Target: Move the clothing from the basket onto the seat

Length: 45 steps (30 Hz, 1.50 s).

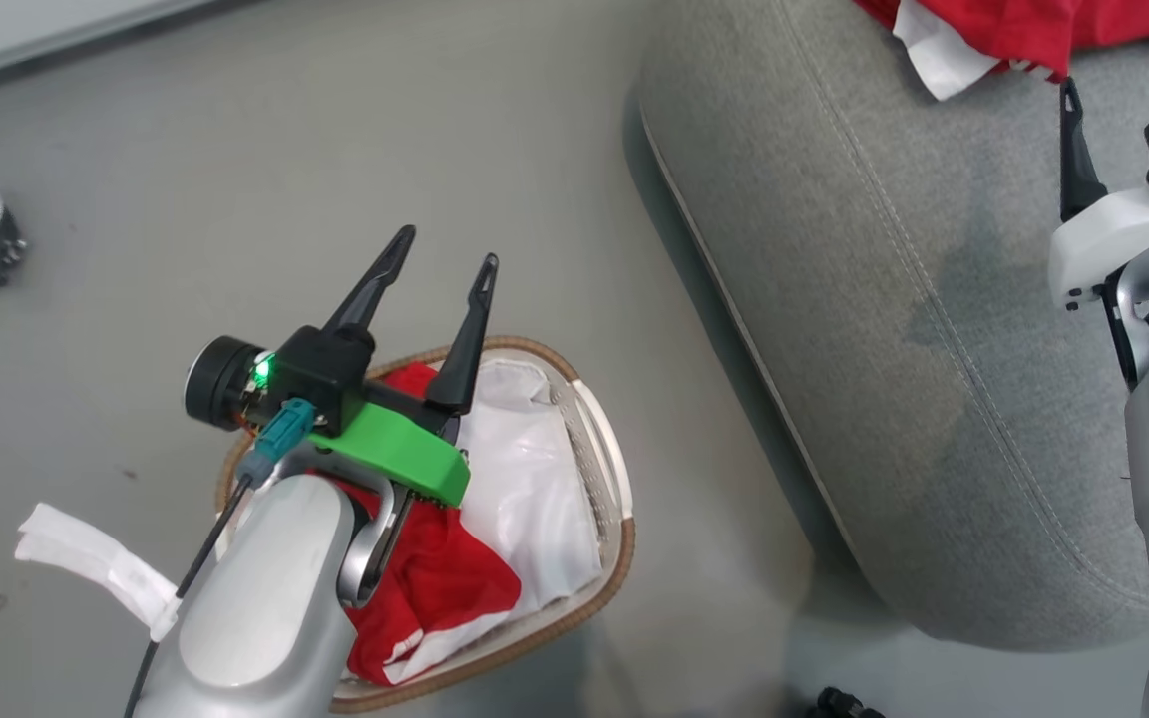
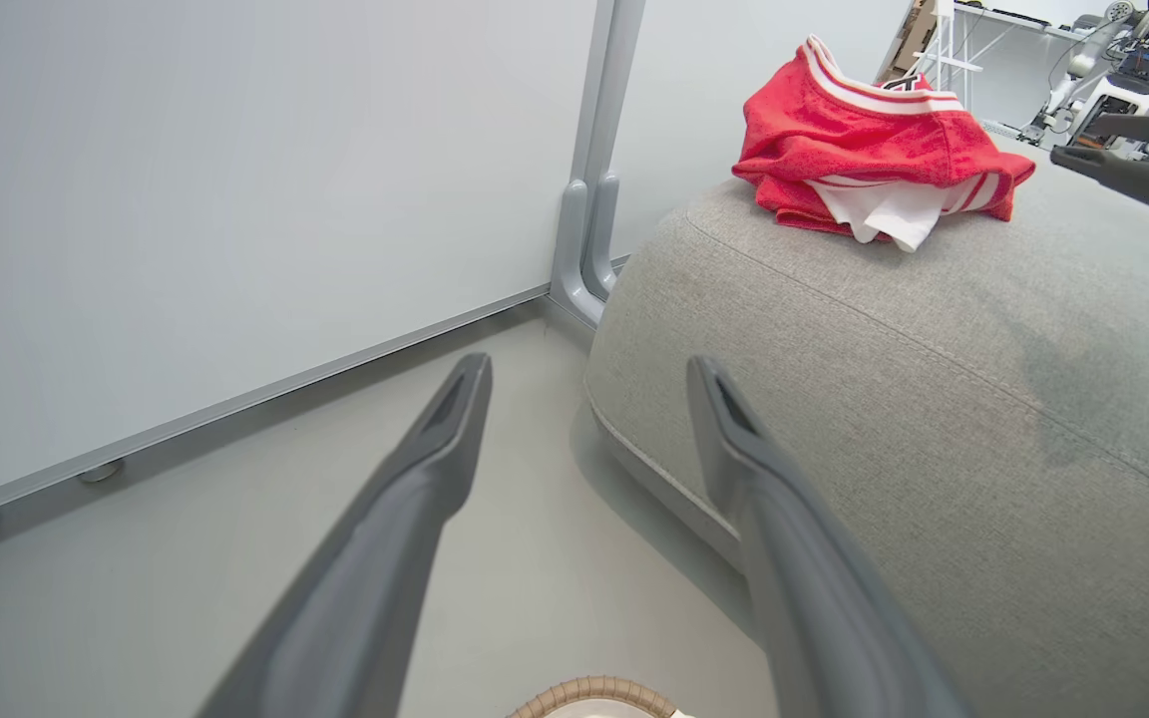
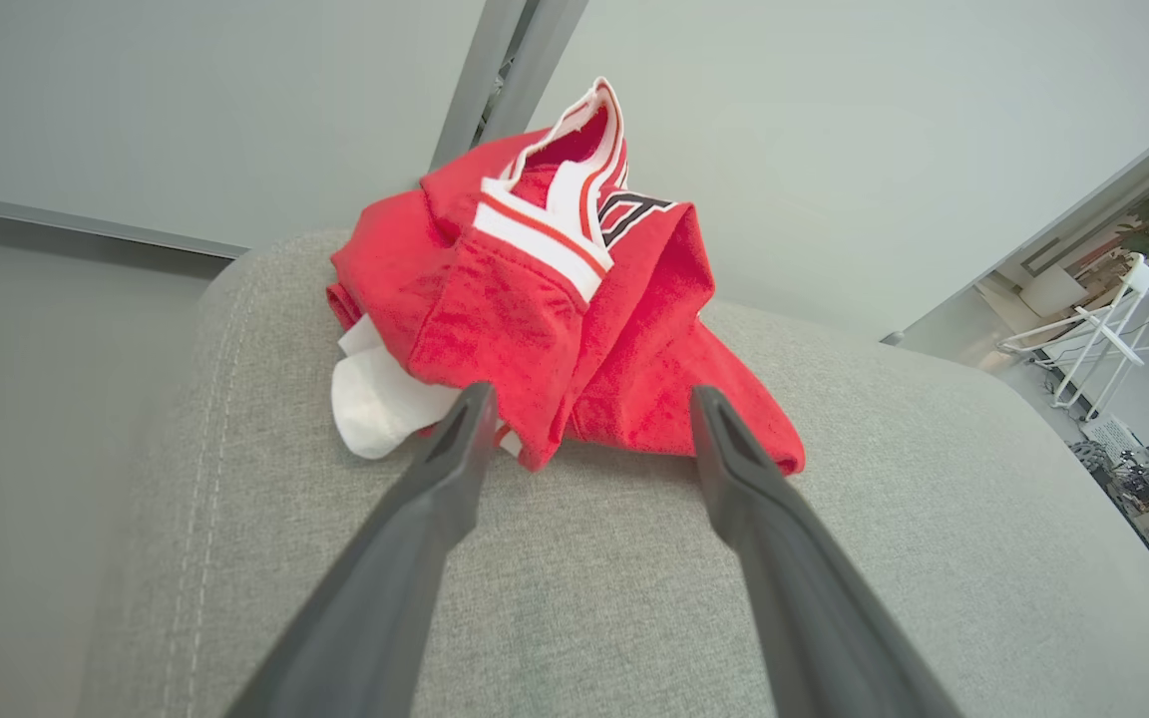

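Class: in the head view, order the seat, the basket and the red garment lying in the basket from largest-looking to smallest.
1. seat
2. basket
3. red garment, partly hidden under the left arm, yet lying within the basket's rim

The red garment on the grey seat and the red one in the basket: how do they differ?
The garment on the seat lies bunched in a heap on the seat; the garment in the basket sits low inside the basket, beside a white liner. The garment on the seat shows dark lettering; the garment in the basket shows none here. Both are bright red with white trim.
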Motion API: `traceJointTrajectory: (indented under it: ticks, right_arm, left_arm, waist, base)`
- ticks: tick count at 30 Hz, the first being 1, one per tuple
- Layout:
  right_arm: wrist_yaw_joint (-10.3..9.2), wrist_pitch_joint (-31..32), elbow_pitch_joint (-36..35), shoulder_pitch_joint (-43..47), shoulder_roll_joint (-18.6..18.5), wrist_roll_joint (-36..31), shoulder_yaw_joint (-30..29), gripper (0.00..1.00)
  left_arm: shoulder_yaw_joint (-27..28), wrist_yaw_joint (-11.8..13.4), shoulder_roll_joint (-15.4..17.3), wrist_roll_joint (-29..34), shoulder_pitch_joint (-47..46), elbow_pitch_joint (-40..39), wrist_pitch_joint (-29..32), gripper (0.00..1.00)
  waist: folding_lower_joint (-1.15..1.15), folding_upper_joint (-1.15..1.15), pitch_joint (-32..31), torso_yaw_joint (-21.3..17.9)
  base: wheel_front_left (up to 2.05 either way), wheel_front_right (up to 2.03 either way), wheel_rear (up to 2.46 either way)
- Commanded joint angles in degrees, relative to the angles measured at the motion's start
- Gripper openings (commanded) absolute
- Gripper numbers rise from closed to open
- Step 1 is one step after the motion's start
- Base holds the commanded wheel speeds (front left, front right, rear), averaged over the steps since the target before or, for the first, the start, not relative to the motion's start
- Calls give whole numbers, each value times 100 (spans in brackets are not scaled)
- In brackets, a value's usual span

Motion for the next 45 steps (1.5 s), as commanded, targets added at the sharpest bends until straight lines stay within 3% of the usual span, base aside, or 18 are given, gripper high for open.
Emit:
traceJointTrajectory:
  ticks: [1,15,25,31,38,45]
  right_arm:
    - [-8,-3,-54,-8,-38,116,63,100]
    - [-8,-3,-471,425,533,1078,558,100]
    - [-8,-3,-1148,1465,761,1552,1039,100]
    - [-8,-3,-1742,2393,778,2099,1163,100]
    - [-8,-3,-2219,3396,774,2677,1171,100]
    - [-8,-3,-2320,3832,773,2962,1321,100]
  left_arm:
    - [128,-21,-55,-40,149,23,-1,100]
    - [1723,99,-440,198,1064,54,0,100]
    - [2516,57,-567,136,1964,-156,0,100]
    - [2715,65,-590,68,2551,-444,1,100]
    - [2418,162,-585,-103,2887,-472,0,100]
    - [2221,202,-588,-155,2854,-398,0,100]
  waist:
    - [0,0,-545,382]
    - [0,0,-1679,1370]
    - [0,0,-2216,1819]
    - [0,0,-2467,1922]
    - [0,0,-2671,2005]
    - [0,0,-2790,1960]
  base:
    - [0,0,0]
    - [0,0,0]
    - [0,0,0]
    - [0,0,0]
    - [0,0,0]
    - [0,0,0]
